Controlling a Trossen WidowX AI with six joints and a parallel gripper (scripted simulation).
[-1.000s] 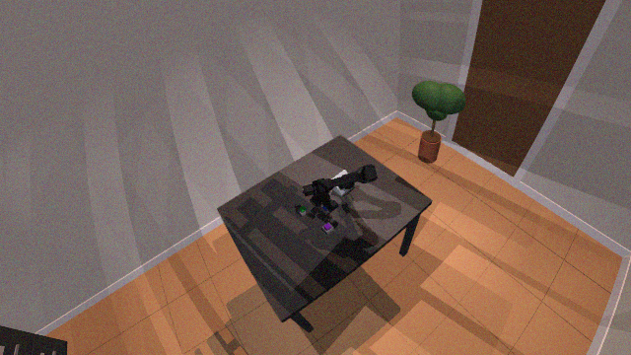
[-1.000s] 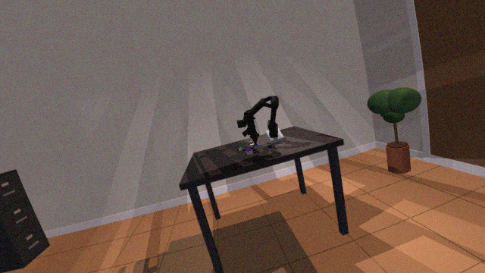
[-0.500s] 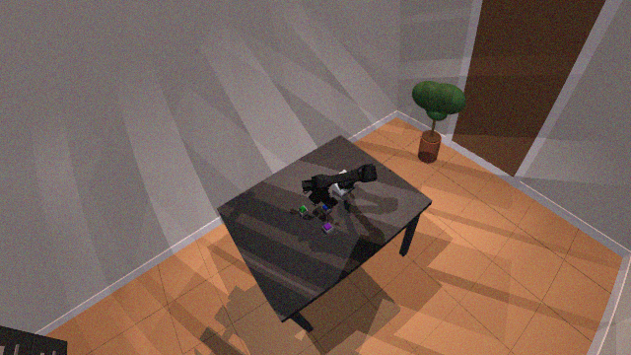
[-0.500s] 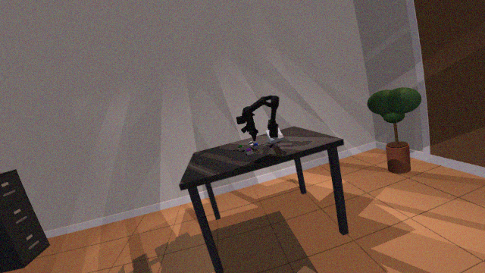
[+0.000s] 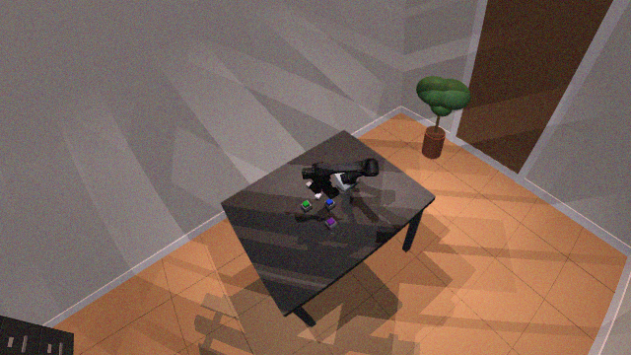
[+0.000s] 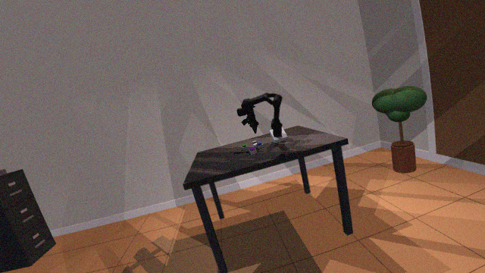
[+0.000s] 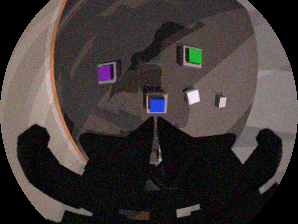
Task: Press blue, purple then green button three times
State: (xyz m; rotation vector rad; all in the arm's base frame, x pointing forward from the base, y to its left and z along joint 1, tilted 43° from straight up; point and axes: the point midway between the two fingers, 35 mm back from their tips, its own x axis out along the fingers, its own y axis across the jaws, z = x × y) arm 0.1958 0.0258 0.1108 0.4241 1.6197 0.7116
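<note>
While no writing is legible, the clenched, empty pincer (image 7: 154,156) hangs above the blue button (image 7: 156,103).

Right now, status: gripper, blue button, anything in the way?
Gripper shut, empty, raised above table. Square blue button directly below fingertips, no contact. Two small white blocks beside it, off the path.

Dark table (image 5: 276,276) with 3 buttons

Around the blue button (image 5: 329,202): green button (image 5: 306,204), purple button (image 5: 330,223), arm's white base plate (image 5: 340,183) (small pale blocks (image 7: 193,96) too).
</note>
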